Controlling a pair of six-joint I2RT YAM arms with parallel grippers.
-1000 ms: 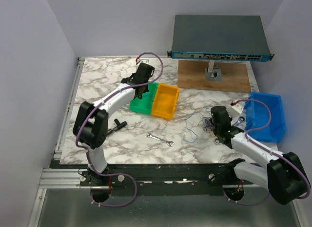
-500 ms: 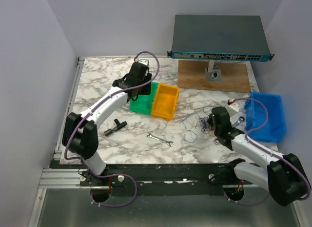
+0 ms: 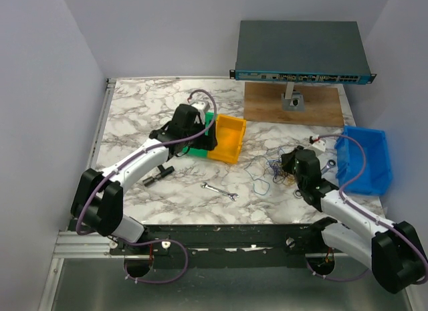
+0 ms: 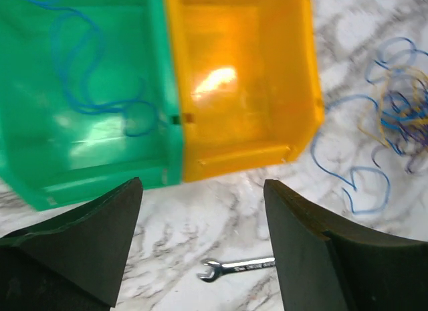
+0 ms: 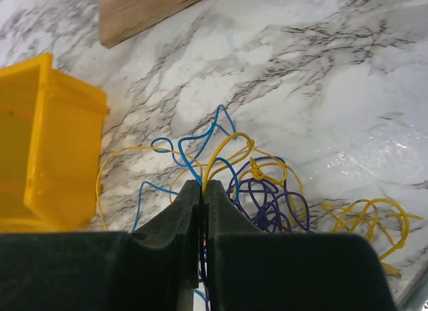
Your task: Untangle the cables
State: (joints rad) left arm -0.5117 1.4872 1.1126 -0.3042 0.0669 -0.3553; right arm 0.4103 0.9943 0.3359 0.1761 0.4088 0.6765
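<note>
Fingers of the right gripper (image 5: 202, 185) press tight together on yellow and blue strands of the cables (image 5: 267, 190). The cables are a small tangle of yellow, blue and purple wire on the marble table (image 5: 348, 90), near the right side of the yellow bin (image 5: 40, 137). The left gripper (image 4: 202, 190) hangs wide open and empty above the front edge of the yellow bin and the adjoining green bin (image 4: 40, 144). One blue wire (image 4: 90, 110) lies inside the green bin. A small wrench (image 4: 237, 265) lies nearer the arms.
</note>
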